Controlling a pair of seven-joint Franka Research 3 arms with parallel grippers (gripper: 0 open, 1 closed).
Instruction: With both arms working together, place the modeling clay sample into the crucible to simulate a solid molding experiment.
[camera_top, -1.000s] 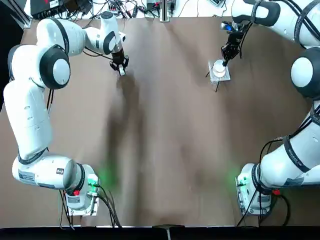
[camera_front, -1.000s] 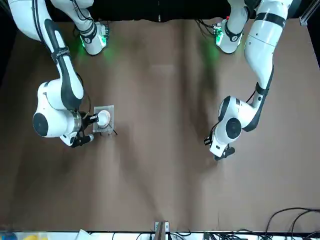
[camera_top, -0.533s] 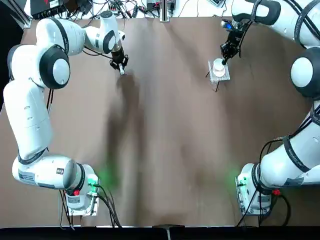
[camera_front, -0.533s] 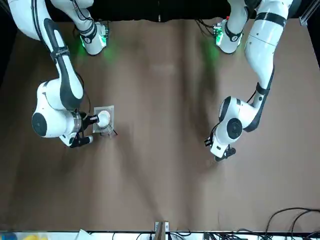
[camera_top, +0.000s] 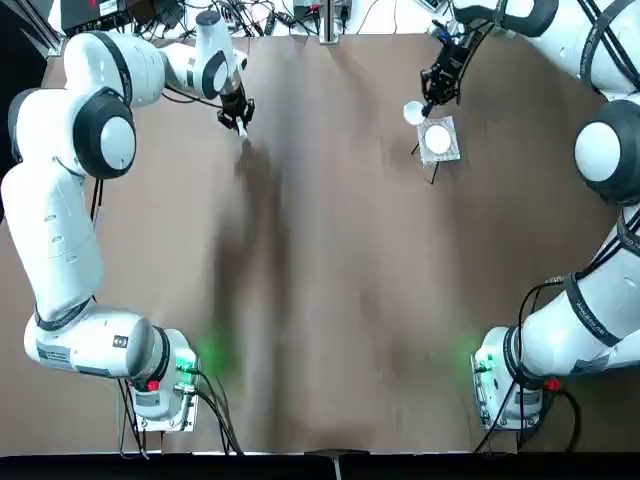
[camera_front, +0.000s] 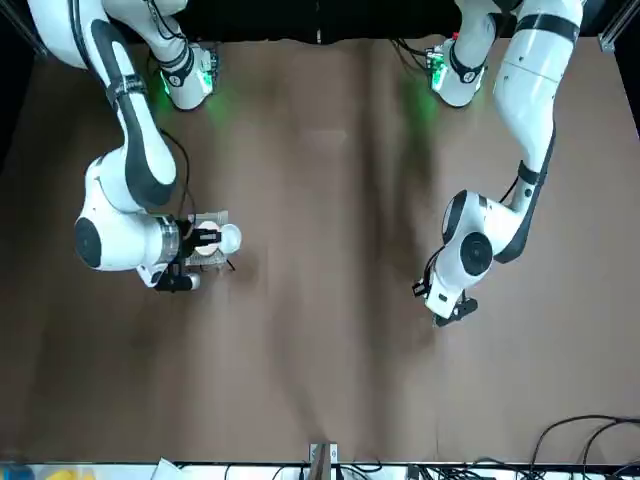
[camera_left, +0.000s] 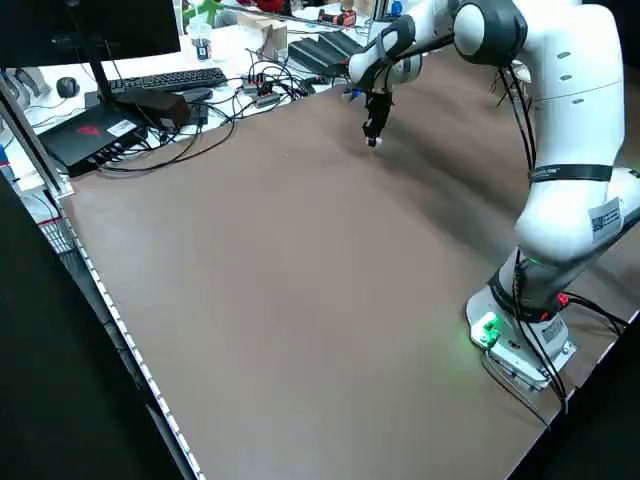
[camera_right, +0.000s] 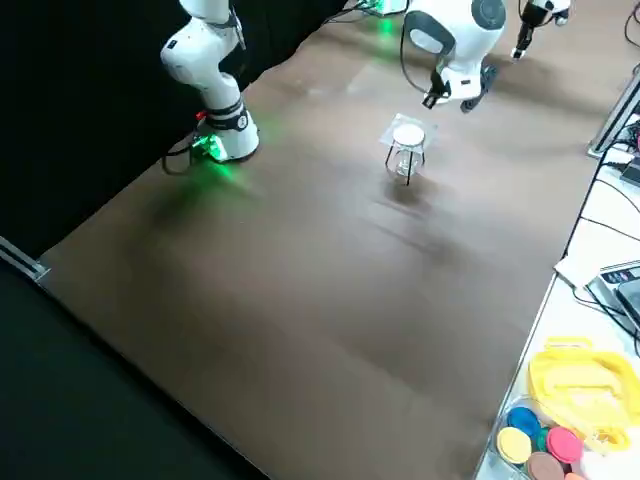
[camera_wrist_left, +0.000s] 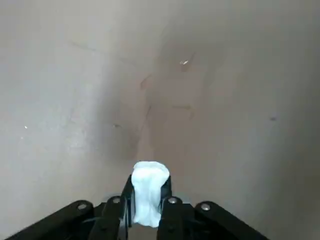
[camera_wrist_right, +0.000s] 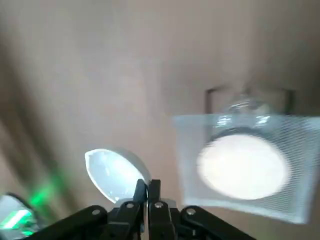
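The crucible (camera_wrist_right: 114, 172), its rim pinched by the right end effector (camera_wrist_right: 148, 184), hangs just beside the gauze pad (camera_wrist_right: 301, 155), which carries a white disc (camera_wrist_right: 244, 167). I can't tell the crucible's contents. Well to the pad's left, across bare tabletop (camera_top: 330, 250), the left end effector (camera_wrist_left: 152, 181) pinches the modeling clay (camera_wrist_left: 149, 197). Earlier, the crucible was over the pad.

The top view is looking down from overhead the robot's way, taking in both arms, their bases along the bottom of the frame. The front view is facing the robot from across the table, sharing both arms with it, bases along the top. The side views are looking diagonally down from raised spots at either side. Each wrist view is looking closely at its own fingers, rising from the bottom edge.
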